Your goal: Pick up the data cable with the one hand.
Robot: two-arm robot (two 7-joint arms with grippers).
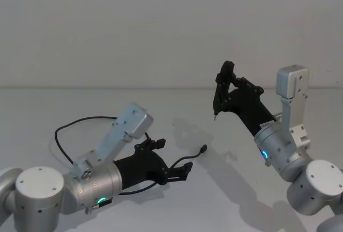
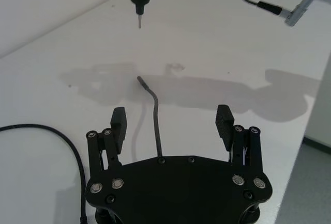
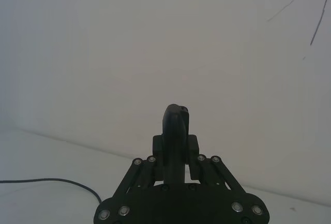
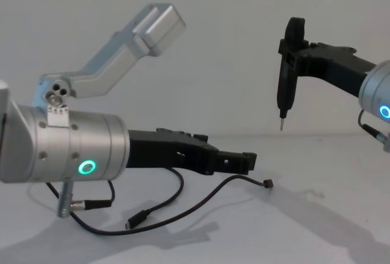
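L gripper (image 2: 171, 113) sits low over table (image 1: 214, 205), fingers spread and straddling cable (image 2: 156, 125) just behind its plug. Cable lies loose on table's left half, well short of far edge, with plug end arching slightly toward centre. R gripper (image 1: 228, 88) is raised and clamped on black tool (image 4: 284, 93); idle. Recommend: lower till pads flank cord, keep it centred, close fully as thin cord may slip, then lift straight.
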